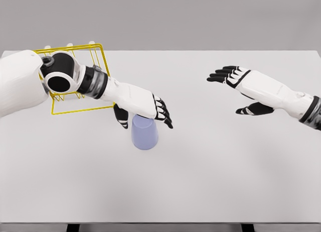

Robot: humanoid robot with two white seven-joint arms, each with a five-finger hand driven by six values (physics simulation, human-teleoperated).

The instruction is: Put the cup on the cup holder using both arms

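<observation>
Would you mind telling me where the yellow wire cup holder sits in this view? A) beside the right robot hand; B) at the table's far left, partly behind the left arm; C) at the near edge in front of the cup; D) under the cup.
B: the yellow wire cup holder shows at the far left of the table, partly covered by the left arm, while the cup stands apart from it under the left robot hand.
</observation>
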